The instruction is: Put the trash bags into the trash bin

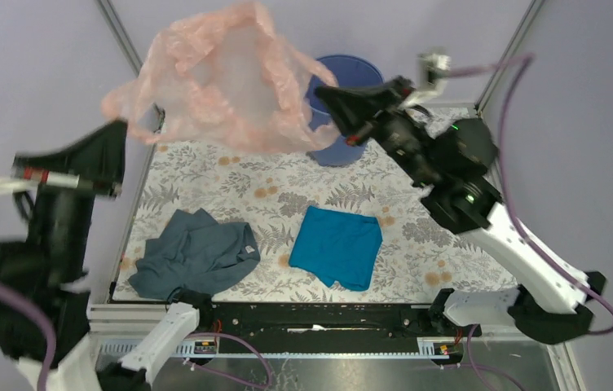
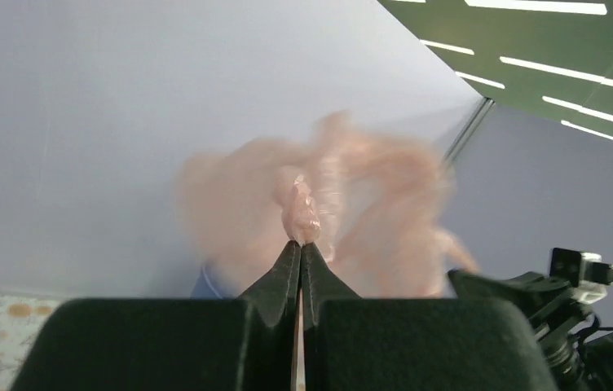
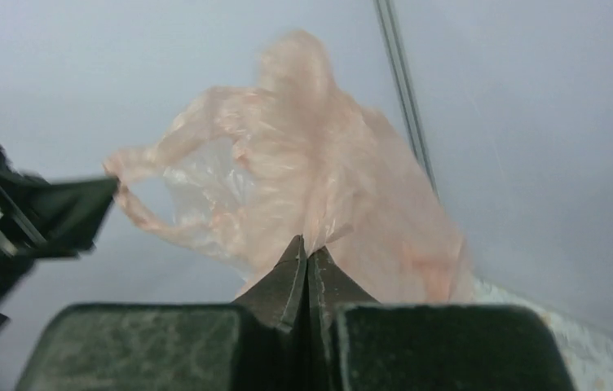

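Jaws pressed together on both sides: we see the left gripper [image 2: 301, 244] pinching one end of the pink trash bag [image 1: 222, 81] and the right gripper [image 3: 307, 244] pinching the other. The bag hangs aloft between them, long axis left to right; the blue trash bin [image 1: 352, 72] stands behind its right end.

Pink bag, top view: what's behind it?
The blue bin shows past the bag's right edge; the bag and the right gripper cover parts of it.
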